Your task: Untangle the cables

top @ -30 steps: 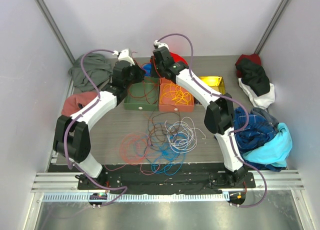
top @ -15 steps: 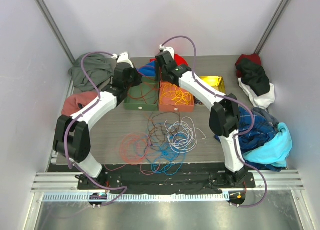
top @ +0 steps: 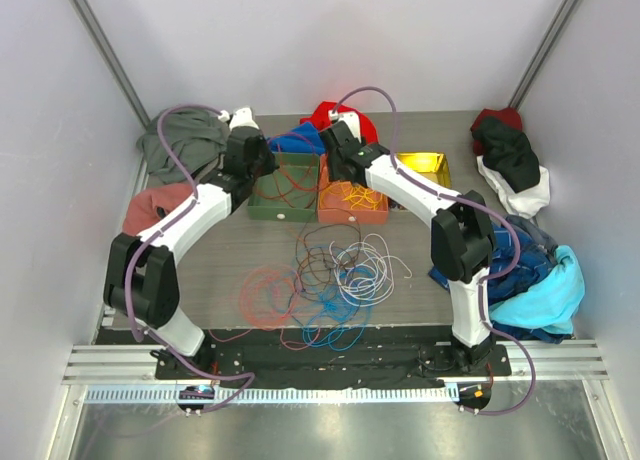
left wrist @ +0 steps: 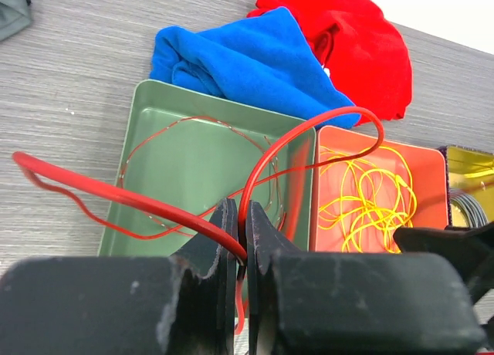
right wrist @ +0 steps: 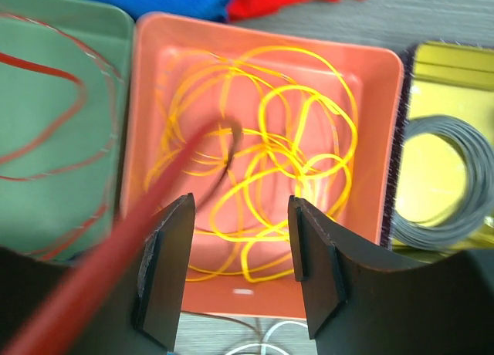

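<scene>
Mostly grey woodgrain table (top: 230,250), pale walls (top: 300,40); cables (top: 330,280) heaped centre; left gripper (left wrist: 241,216) pinches red cable (left wrist: 116,197), right gripper (right wrist: 239,247) spread.

A robotics lab cell, by the look of it — plain white panel walls (top: 300,40) box in a grey wood-grain table (top: 230,250), and an aluminium rail (top: 110,365) runs along its near edge, where two white-and-black robot arms (top: 190,215) are bolted. Coloured trays (top: 280,213) sit by the far edge, clothes (top: 540,285) heaped in its corners.

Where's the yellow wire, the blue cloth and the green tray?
yellow wire (right wrist: 262,189), right wrist view, on a middle loop.
blue cloth (left wrist: 247,55), left wrist view, its middle fold.
green tray (left wrist: 193,166), left wrist view, bare floor.
</scene>
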You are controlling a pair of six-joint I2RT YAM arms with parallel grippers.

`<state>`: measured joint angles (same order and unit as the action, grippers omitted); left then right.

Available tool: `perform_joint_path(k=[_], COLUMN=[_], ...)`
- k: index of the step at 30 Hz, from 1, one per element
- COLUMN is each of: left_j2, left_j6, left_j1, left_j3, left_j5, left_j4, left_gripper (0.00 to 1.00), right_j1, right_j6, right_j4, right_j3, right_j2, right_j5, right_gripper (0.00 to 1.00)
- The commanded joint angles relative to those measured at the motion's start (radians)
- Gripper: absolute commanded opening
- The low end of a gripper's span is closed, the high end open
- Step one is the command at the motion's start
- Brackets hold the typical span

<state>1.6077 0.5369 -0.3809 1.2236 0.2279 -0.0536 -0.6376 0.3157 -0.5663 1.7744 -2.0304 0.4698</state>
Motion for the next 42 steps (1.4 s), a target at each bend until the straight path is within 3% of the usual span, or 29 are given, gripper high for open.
perform_joint_path(k=[1,10,22,25,30,32,34,42], left_j2=[-0.066,-0.022,0.024,0.032,-0.012,-0.040,-0.054,-0.043], left_j6=[-0.023,-0.014,0.043,0.051,0.041,0.018,0.003,0.021], left_j1=[0.010,0.010,0.007,-0.003,-0.003,-0.004,-0.003,-0.012], left_j3=[0.051,0.140,0.089,0.093,0.063,0.051,0.054,0.094], left_j5=[0.027,-0.018,-0.124,-0.130,-0.065,-0.042,-0.039,-0.072], left_j4=[0.001,-0.034,-0.034,-0.038,-0.071,-0.081,-0.086,-0.138], left_gripper=[0.00,0.00,0.00,0.00,0.00,0.13,0.33,0.65], right_j1=[-0.001,-0.033,-0.031,-0.034,-0.043,-0.045,-0.048,-0.057], right_j6=[-0.033,-0.072,-0.069,-0.078,-0.102,-0.104,-0.110,-0.109], right_j4=[0.002,-0.021,-0.017,-0.015,-0.154,-0.181,-0.185,-0.185], right_j3=[-0.027,-0.041,0.011,0.086,0.374,0.408,0.408,0.384], right_j2=[0.064,0.093,0.081,0.046,-0.137,-0.160,-0.178,-0.168], right_j5=[0.093,0.130,0.070,0.032,0.020,0.035,0.046,0.070], right_gripper=[0.58,0.58,0.58,0.57,0.57,0.57,0.57,0.57])
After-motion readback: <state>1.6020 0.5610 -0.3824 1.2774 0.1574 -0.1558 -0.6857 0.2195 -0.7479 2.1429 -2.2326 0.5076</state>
